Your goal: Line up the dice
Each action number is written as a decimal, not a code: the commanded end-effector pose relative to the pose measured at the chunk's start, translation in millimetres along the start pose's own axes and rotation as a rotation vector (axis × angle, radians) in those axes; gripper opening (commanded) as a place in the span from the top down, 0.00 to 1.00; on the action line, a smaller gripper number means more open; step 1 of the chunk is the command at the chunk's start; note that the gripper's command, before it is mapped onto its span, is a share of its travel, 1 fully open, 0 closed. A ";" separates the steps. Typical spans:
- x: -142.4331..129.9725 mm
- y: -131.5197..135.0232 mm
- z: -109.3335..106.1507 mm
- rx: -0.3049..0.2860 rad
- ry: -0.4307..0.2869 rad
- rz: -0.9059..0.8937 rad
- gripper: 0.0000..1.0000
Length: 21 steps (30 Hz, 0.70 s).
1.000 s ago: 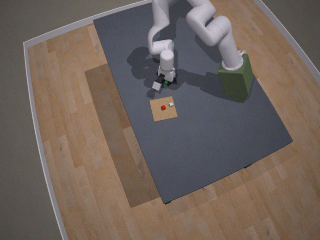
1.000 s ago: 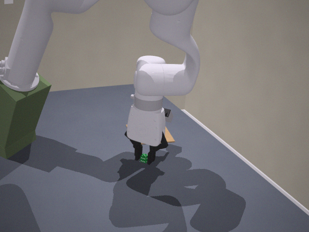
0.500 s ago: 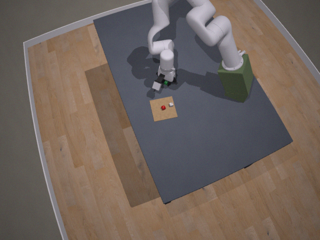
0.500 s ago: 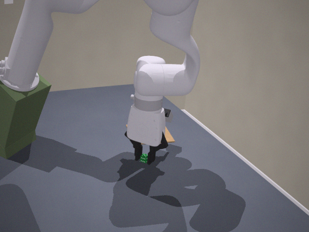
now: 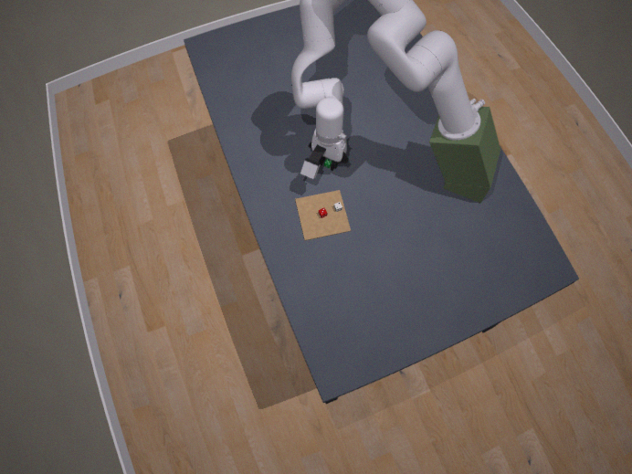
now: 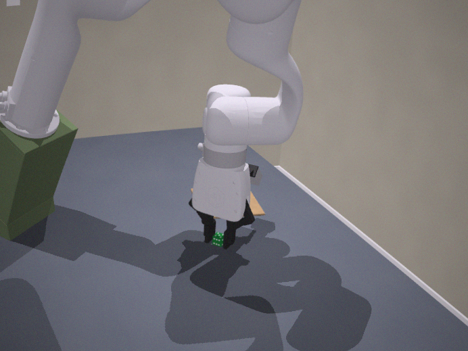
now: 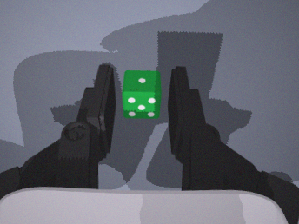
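A green die (image 5: pixel 327 163) (image 6: pixel 218 239) (image 7: pixel 142 95) rests on the grey table, off the mat. My gripper (image 5: pixel 326 166) (image 6: pixel 218 243) (image 7: pixel 142 84) is down at table height with one black finger on each side of this die. It is open, and a narrow gap shows on both sides of the die in the wrist view. The tan mat (image 5: pixel 326 228) (image 6: pixel 258 208) lies flat a short way from the gripper. A red die (image 5: pixel 321 212) and a white die (image 5: pixel 337 205) stand on the mat close together, the white one on the side toward the base.
The green base block (image 5: pixel 466 163) (image 6: pixel 27 171) stands on the table (image 5: pixel 400 284), with the arm arching over it. A white skirting board edges the wooden floor around the table.
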<state>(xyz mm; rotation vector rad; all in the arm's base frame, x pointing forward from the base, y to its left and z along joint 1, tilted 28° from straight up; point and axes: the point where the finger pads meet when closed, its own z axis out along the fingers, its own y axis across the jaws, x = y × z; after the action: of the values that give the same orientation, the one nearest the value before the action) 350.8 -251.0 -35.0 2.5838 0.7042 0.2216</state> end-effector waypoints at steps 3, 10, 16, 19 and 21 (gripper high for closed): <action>0.6 0.4 -0.5 -0.001 0.001 -0.001 0.64; 0.6 0.4 -0.5 -0.001 0.001 -0.001 0.85; 0.6 0.4 -0.5 -0.001 0.001 -0.001 0.85; 0.6 0.4 -0.5 -0.001 0.001 -0.001 0.85; 0.6 0.4 -0.5 -0.001 0.001 -0.001 0.85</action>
<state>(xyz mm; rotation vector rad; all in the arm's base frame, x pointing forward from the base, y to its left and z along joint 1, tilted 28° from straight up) 350.8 -251.0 -35.0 2.5838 0.7043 0.2216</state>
